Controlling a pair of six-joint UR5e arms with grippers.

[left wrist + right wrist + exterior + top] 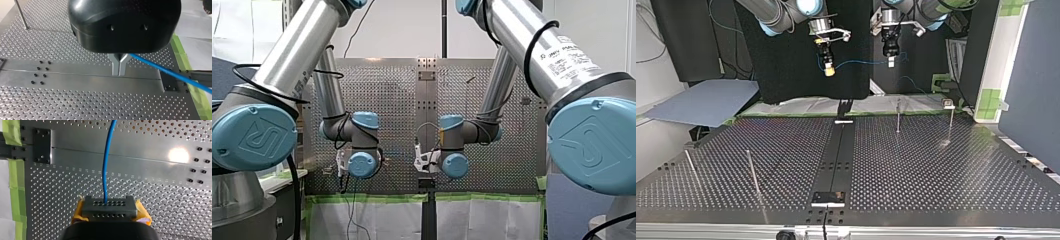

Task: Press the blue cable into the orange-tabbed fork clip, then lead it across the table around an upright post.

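Between my left arm's metal fingers [115, 67], clenched together high over the perforated metal counter [75, 100], the thin blue cable [170, 72] is pinched, and it runs off to my right arm's yellow-padded fingers [143, 214], which look clamped on the small black block it plugs into. No orange-tabbed fork clip can be made out, and the thin upright metal posts [898, 117] stand well below both sets of fingers, untouched. By my reading, both steps remain undone

I see my right gripper [829, 71] and my left gripper [890, 61] hanging side by side over the perforated table [936, 170], the blue cable [861, 62] strung between their jaws.
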